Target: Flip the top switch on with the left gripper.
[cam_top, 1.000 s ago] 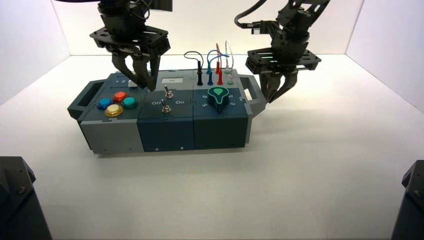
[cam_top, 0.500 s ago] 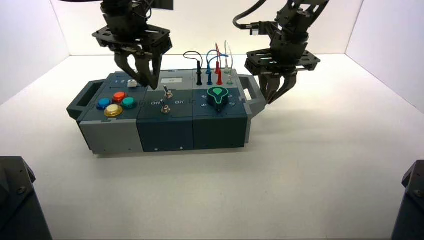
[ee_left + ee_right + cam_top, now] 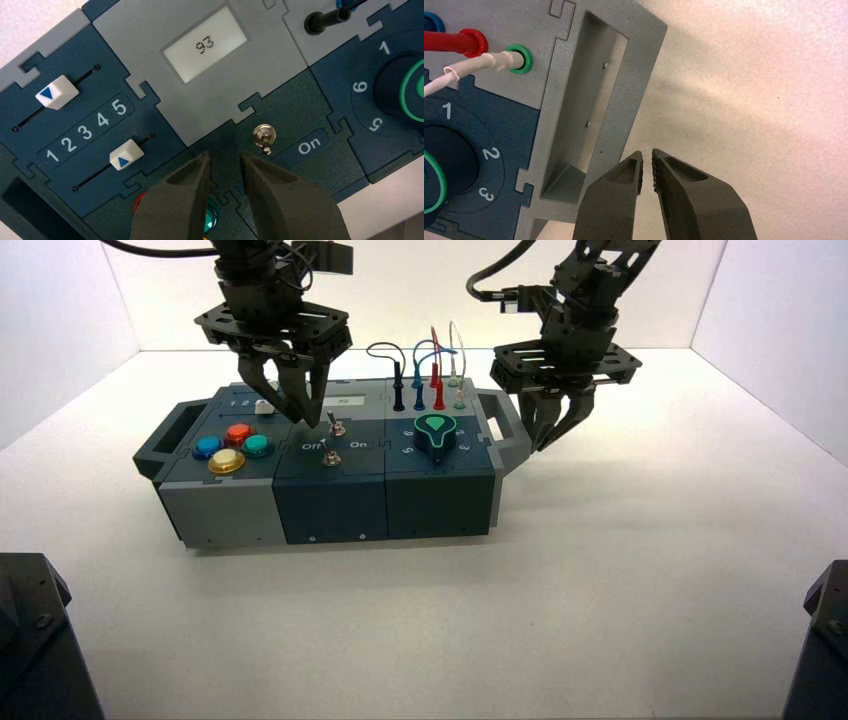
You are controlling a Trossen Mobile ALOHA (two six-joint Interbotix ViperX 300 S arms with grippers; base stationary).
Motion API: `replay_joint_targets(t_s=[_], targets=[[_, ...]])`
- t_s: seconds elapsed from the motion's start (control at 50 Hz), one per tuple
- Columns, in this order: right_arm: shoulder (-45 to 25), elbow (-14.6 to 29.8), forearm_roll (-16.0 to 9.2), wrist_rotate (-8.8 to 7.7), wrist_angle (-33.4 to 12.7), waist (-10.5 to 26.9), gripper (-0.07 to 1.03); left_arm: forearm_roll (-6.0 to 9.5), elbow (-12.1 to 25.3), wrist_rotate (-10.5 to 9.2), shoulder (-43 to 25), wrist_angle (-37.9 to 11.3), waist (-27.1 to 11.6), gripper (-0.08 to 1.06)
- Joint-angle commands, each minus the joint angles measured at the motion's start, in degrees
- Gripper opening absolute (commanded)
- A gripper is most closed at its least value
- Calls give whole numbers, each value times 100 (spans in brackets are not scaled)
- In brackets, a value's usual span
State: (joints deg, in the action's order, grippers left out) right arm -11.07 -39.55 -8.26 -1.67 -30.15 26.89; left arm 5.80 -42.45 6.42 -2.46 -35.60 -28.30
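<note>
So nearest the camera is the front of the grey and dark blue box, with a round yellow button at its front left and a small silver Off/On toggle near the middle of the front. Red, blue and green round buttons make it 4 in that cluster.

Right gripper, black with 2 tapering fingers, is idle just beside the box's right handle, nearly closed with nothing in it.

A bit farther in, the left gripper, a black open-frame claw with 2 pointed fingers, hangs over the box, pointing down. Its fingers are well spread, with a wide gap between the tips, and it's holding nothing. I can't see it touching anything either.

The top switch is right near those tips, just outside the gap: small shiny silver lever, round nut base, set in the dark panel behind the Off/On toggle. Can't honestly call which position its lever is in.

Farther back there's a pale display reading 93, and behind the black and green knob are the coloured wires.
</note>
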Motion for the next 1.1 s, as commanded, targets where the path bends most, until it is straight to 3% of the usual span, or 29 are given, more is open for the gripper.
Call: replay_joint_targets(t_s=[0.02,0.78,1.1], targets=[[88,53,-70,0,18,211,12,9,141,-26,79,18,-114,34],[123,62,-79,-9,0,220,12,18,246,-167,-62,-18,-510,34],[123,88,-79,0,0,220,12,70,308,-229,-123,-62,-888,33]])
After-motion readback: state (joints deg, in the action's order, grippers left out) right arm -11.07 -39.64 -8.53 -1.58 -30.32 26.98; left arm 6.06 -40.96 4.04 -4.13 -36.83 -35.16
